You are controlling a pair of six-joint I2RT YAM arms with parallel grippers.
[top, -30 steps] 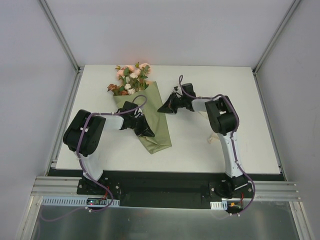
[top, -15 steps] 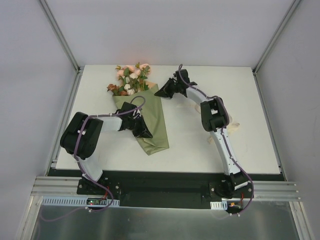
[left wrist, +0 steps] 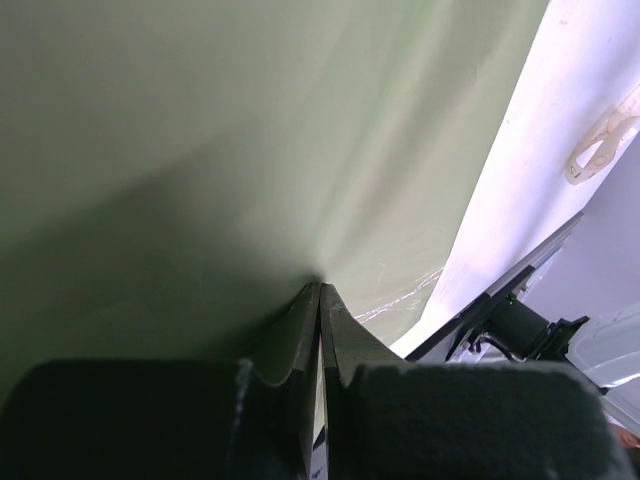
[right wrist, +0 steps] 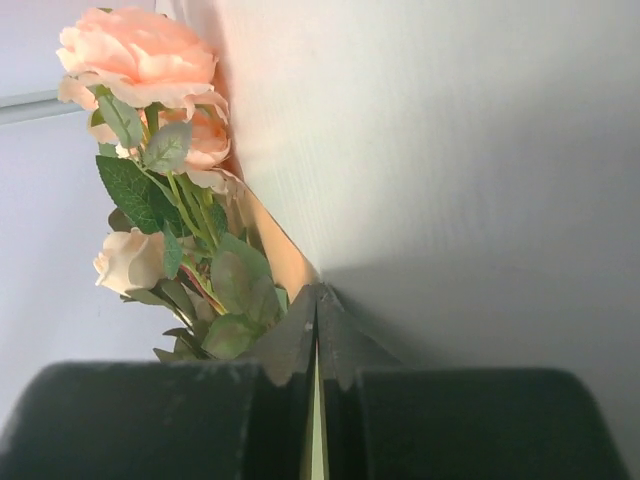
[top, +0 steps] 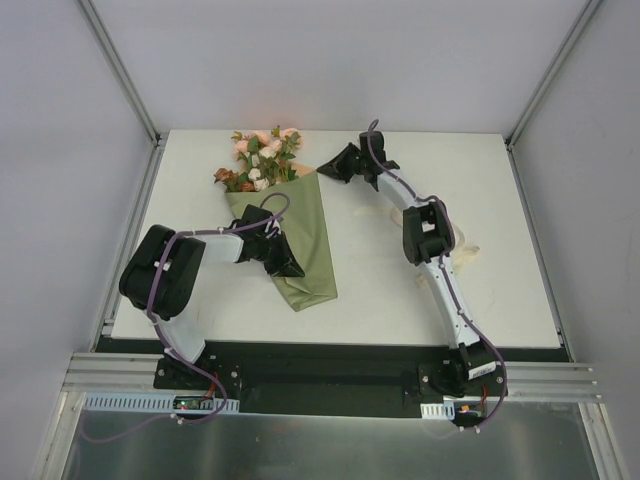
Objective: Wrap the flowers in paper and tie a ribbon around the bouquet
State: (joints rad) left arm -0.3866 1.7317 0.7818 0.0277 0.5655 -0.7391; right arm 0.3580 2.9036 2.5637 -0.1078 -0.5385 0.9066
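Now the paper (top: 305,240) is lying on the desk (top: 520,200), wrapping the flowers (top: 262,160), which are poking past its far end. The left end effector (top: 292,268) is pressing clenched on its middle. The right end effector (top: 322,170), also clenched, is touching its far corner. The sheet looks light and crease-prone, so its edges probably suit gripping best.

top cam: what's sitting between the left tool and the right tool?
Only the paper. Its olive face runs unbroken from the left tool up to the right tool. The top view shows this.
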